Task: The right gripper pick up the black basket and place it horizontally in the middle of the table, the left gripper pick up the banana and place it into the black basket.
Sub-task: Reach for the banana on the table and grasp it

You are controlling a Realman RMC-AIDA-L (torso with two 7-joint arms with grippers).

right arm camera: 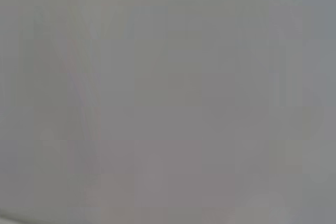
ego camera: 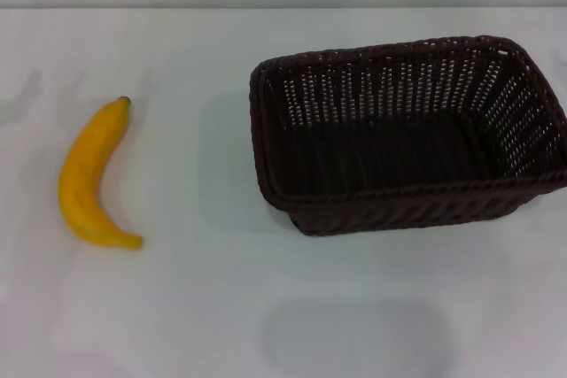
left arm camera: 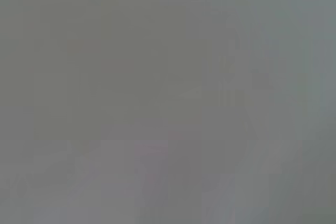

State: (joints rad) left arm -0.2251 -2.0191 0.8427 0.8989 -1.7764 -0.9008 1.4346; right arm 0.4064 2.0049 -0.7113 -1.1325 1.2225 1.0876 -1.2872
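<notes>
Head view: the black basket (ego camera: 403,135) is cut off at the picture's right edge, so the tip of its near right corner lies out of frame. Its far wall hides the strip of counter (ego camera: 266,307) directly behind it, and the inner floor is too dark to resolve any weave. The counter itself runs past the left, right and bottom edges. Left wrist view and right wrist view: each shows only a uniform blurred grey field in which no object, edge or surface can be made out. Neither end effector appears in any view.
</notes>
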